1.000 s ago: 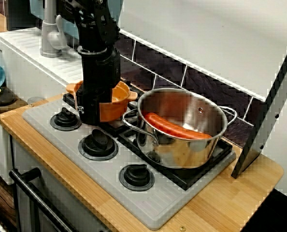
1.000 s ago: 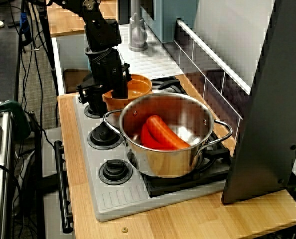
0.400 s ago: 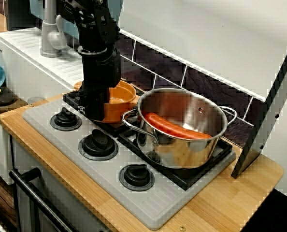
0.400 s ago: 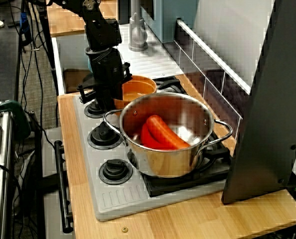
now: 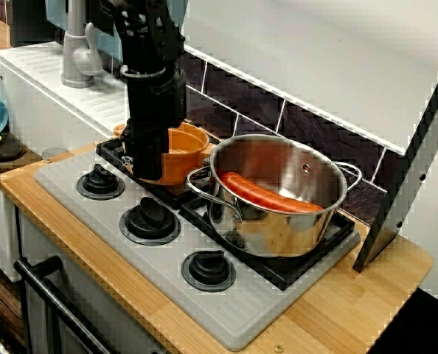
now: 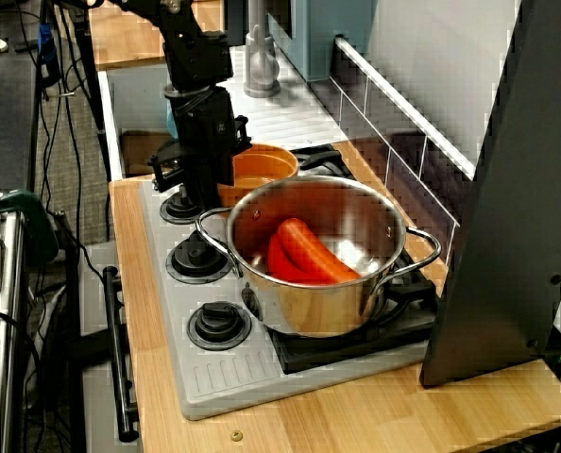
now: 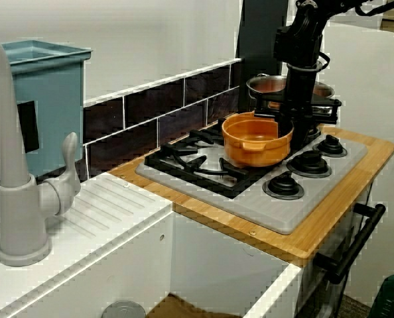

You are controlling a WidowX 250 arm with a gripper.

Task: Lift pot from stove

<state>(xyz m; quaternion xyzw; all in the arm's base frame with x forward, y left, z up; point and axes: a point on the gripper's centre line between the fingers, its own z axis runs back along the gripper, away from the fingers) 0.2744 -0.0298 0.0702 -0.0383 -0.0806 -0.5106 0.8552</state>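
Contact between gripper and pot was the relation everything turned on: we found the small orange pot at the rear left of the stove, with the black gripper coming down on its rim on the side nearest the knobs, so the pot lay directly at and below the jaws rather than off to one side. In the side view the pot was still resting on the black grate. The jaws looked clamped over the pot's wall, one finger inside and one outside, but the arm's body hid the fingertips in the two front views, so we took that grip as a judgement and not a certainty. Being round, the pot offered no real long axis; its two stubby handles stuck out sideways, and the gripper sat between them on the rim. Just beside it, touching or nearly so, stood the larger steel pot with a red sausage-like thing lying inside, and its wire handle reached toward the orange pot. We judged that a straight upward lift would keep clear of that handle, whereas drifting toward the steel pot could snag it. Three black knobs lay along the front, well out of the way, and a grey tap stood further off by the sink.
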